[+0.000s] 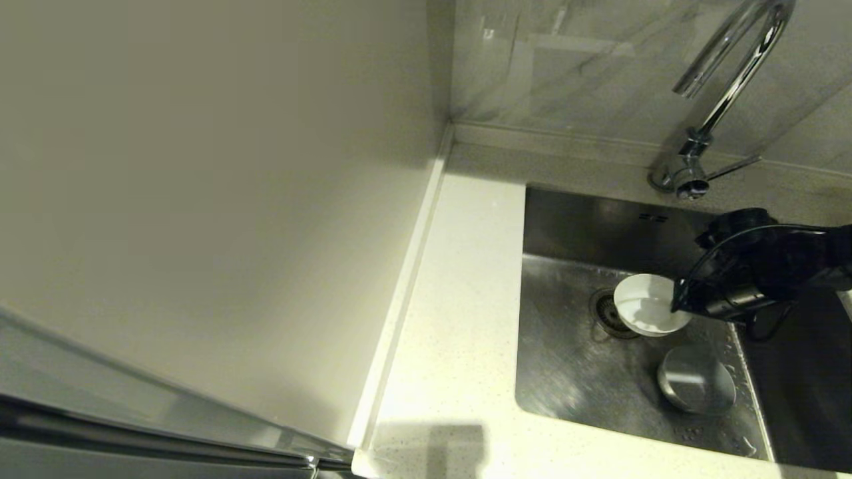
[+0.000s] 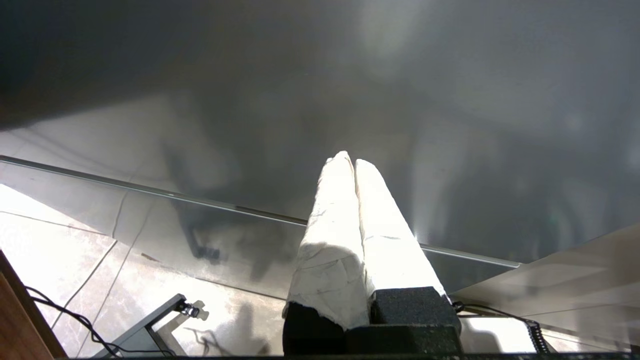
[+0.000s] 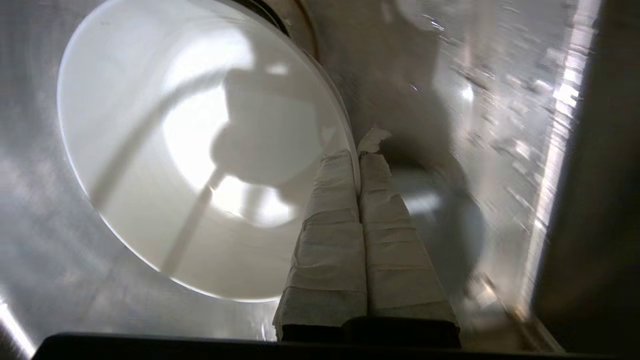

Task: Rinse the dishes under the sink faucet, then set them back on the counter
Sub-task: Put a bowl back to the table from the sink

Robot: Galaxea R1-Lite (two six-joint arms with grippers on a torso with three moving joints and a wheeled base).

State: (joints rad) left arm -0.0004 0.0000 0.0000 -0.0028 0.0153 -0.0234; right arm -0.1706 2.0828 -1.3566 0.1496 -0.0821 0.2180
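Note:
My right gripper point(image 1: 675, 309) is shut on the rim of a white bowl point(image 1: 645, 303) and holds it tilted just above the drain point(image 1: 602, 311) of the steel sink point(image 1: 586, 226). In the right wrist view the taped fingers point(image 3: 330, 200) pinch the bowl's point(image 3: 200, 150) edge, one inside and one outside, gripper point(image 3: 357, 160). A second, pale bluish-white bowl point(image 1: 695, 379) lies on the sink floor nearer me. The chrome faucet point(image 1: 725, 86) arches behind the sink. The pale yellow bowl is out of view. My left gripper point(image 2: 354, 160) is shut on nothing, parked low, outside the head view.
The white speckled counter point(image 1: 459, 299) runs along the sink's left side and in front of it. A cream wall panel point(image 1: 200, 199) rises to its left. The faucet's thin lever point(image 1: 732, 167) points right. The left wrist view shows a cabinet front and tiled floor point(image 2: 45, 240).

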